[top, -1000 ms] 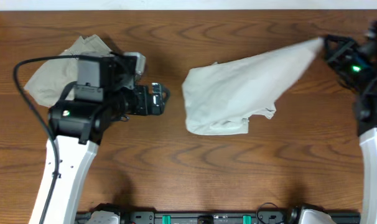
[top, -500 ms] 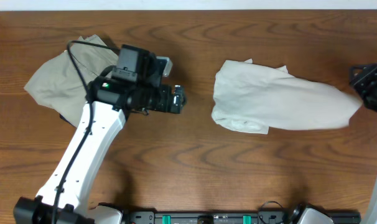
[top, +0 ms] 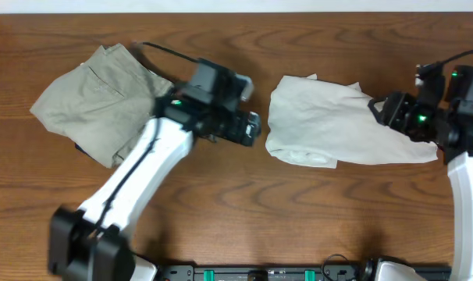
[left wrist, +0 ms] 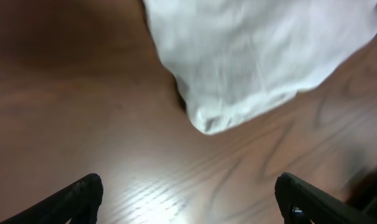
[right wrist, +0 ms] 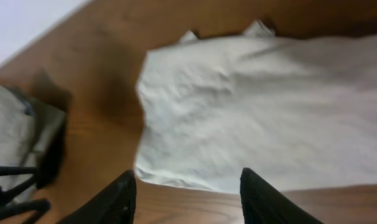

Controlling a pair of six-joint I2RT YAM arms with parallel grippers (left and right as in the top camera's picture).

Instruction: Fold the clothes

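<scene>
t-shirt [top: 330, 129] lies flat-ish and wrinkled on the table [top: 299, 226], right of centre. its long axis runs left-right. the left end is broad and bunched, and it narrows toward the right. a small rolled lump sits at its near-left corner, and two little peaks show on the far edge. the khaki trousers [top: 92, 97] sit far left, well apart from the shirt, and are not part of this.

left gripper [top: 253, 129] is just beside the shirt's left end, with a thin strip of bare wood between them, not touching. in the left wrist view, left gripper [left wrist: 188, 186] has its jaws spread wide and nothing between them. the t-shirt [left wrist: 251, 56] lies ahead of it and a bit to one side, lump corner closest.

right gripper [top: 375, 107] hangs over the narrower right part of the shirt, pointing left along the long axis. in the right wrist view, right gripper [right wrist: 188, 186] has its jaws parted and gripping nothing. the t-shirt [right wrist: 269, 112] is spread out ahead of the fingers.

key relation, judged: the shirt lies between the two grippers, one at each end of its long axis. the right is already above cloth. the left is nearer the bunched end and only needs a short reach right. the fold has not begun and the shirt likely needs spreading first. the thin fabric may drag or bunch if pinched at one layer.
</scene>
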